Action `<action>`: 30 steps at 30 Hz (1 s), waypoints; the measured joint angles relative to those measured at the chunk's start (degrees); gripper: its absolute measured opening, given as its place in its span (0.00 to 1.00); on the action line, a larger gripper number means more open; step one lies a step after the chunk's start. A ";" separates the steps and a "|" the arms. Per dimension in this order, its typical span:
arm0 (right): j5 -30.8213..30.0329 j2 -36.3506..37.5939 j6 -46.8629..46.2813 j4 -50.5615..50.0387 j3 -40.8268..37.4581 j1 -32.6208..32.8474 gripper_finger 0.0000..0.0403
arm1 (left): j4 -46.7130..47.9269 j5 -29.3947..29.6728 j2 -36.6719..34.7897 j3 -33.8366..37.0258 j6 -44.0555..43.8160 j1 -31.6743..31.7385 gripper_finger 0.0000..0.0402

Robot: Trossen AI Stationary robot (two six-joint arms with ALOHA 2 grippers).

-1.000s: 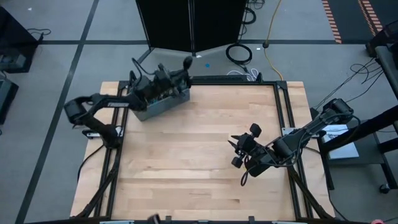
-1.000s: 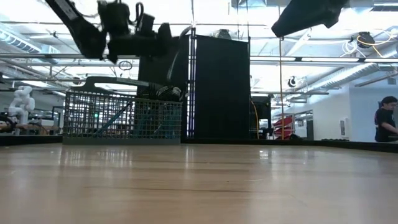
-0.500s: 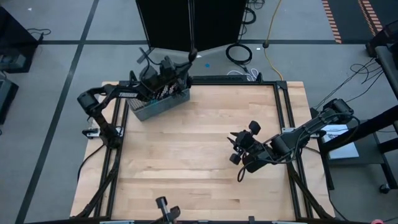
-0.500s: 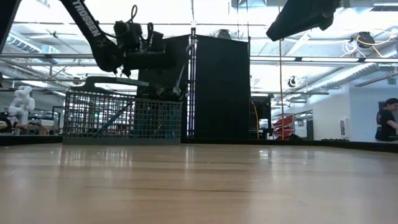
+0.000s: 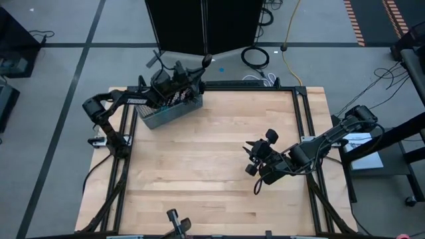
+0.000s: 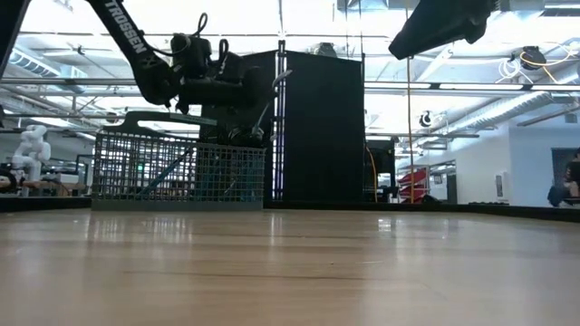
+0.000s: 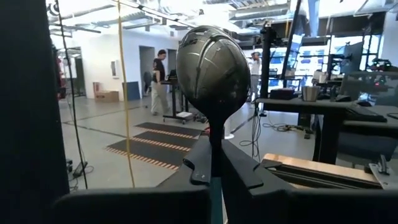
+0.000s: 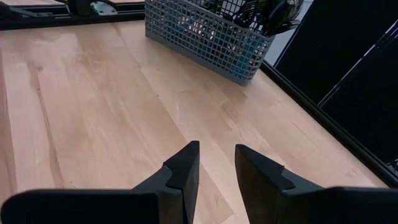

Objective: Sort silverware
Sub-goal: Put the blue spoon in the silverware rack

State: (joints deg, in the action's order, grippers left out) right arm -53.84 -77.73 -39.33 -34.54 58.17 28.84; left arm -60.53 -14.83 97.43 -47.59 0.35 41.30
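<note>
the left pincer [image 7: 214, 171] is clamped shut on the slim stem of a spoon [image 7: 213, 68], its dark bowl standing upright just above the fingertips, lifted over the grey wire-mesh basket [image 5: 169, 113] at the far left corner of the table [image 5: 212, 179]; the rest of the silverware [image 8: 261, 15] stands bunched, heads up, inside that basket. the likeliest mishap from here is the spoon swivelling or sliding out, since the hold looks narrow and sits on a thin, smooth handle with the heavy bowl above it, so a quick swing across the table could tip it; a low carry could also snag the handle on the neighbouring pieces or the basket rim and drag the basket along. the spoon sits squarely between the left pincer's fingers, directly above the basket rather than clear of it. the right pincer [image 8: 214, 165] hovers over the right middle of the table, fingers partly apart and holding nothing, well away from the basket
</note>
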 joint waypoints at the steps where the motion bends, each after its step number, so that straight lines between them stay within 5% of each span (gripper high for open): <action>1: -0.01 0.00 -0.01 0.00 0.00 0.00 0.24 | 0.02 0.40 0.00 0.00 -0.14 0.00 0.03; 11: 0.01 0.00 -0.24 0.04 0.00 0.00 0.24 | -0.12 1.20 0.00 0.00 -1.45 0.00 0.17; 30: 0.19 0.02 -0.28 0.05 0.00 0.02 0.24 | 10.14 -5.89 -1.75 0.02 -0.20 0.63 0.18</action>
State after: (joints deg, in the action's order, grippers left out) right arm -53.65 -77.71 -39.62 -34.50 58.17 28.86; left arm -50.39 -20.72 95.68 -47.57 0.15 41.93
